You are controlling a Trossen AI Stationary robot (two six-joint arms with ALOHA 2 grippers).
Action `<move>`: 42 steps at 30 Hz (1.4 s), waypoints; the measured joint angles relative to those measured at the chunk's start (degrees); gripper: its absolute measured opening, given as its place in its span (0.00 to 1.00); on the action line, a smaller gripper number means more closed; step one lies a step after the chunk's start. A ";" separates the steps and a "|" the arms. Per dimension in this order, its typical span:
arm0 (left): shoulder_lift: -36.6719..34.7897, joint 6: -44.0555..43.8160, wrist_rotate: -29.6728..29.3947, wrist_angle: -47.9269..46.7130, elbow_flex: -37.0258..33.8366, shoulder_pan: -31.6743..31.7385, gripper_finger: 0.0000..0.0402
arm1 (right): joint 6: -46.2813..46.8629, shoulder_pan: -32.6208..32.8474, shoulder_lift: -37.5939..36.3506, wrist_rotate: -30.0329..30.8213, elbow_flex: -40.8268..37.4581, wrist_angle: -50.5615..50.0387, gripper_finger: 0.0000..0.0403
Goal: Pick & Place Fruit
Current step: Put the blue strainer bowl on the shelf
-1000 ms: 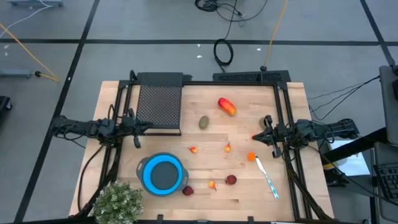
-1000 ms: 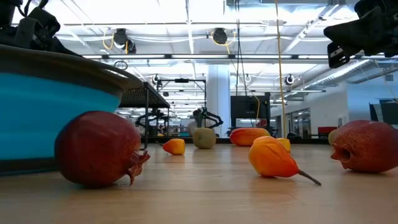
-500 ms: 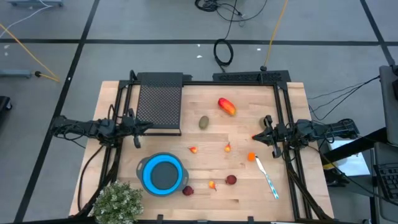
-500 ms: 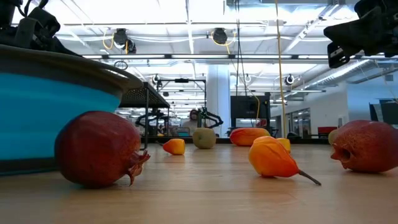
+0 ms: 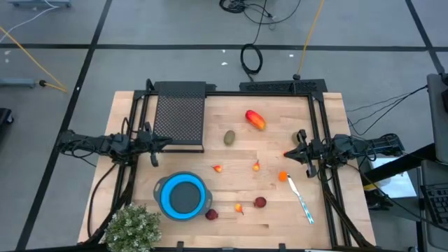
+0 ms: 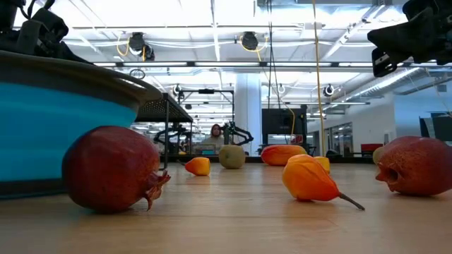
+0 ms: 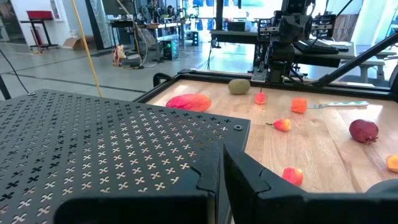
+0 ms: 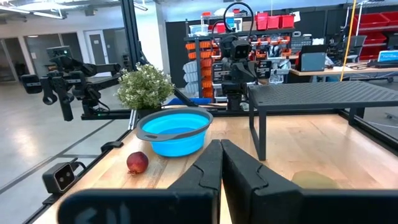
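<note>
The fruit lies scattered on the wooden table [image 5: 329, 105]. A red-orange oblong [image 5: 255, 120] sits at the far middle. An olive-brown oval [image 5: 229, 138] lies nearer the centre. Two dark red balls [image 5: 211, 214] [image 5: 260, 202] lie near the front, with tiny orange bits [image 5: 218, 168] [image 5: 256, 166] [image 5: 283, 176] [image 5: 239, 208] between. My left gripper [image 5: 165, 143] hangs shut at the table's left side, beside the black platform. My right gripper [image 5: 289, 152] hangs shut at the right side. Both hold nothing, and their fingers are together in the wrist views [image 7: 219, 155] [image 8: 221, 144].
A blue bowl [image 5: 183, 196] stands at the front left, with a bushy green plant [image 5: 133, 227] at the corner beside it. A black perforated platform [image 5: 178, 115] fills the far left. A white and blue utensil [image 5: 301, 199] lies at the front right. Another olive-brown piece [image 5: 301, 134] lies by the right gripper.
</note>
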 joint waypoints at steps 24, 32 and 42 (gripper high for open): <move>0.01 0.15 0.00 -0.01 0.00 0.01 0.06 | 0.18 0.00 0.00 -0.02 0.00 -0.04 0.00; 0.01 15.29 -1.54 0.00 0.00 0.02 0.06 | 0.20 0.00 0.00 -0.04 0.00 -0.04 0.00; 0.01 6.76 2.71 4.81 -0.03 -0.09 0.06 | 0.18 0.00 0.00 -0.04 0.00 -0.04 0.00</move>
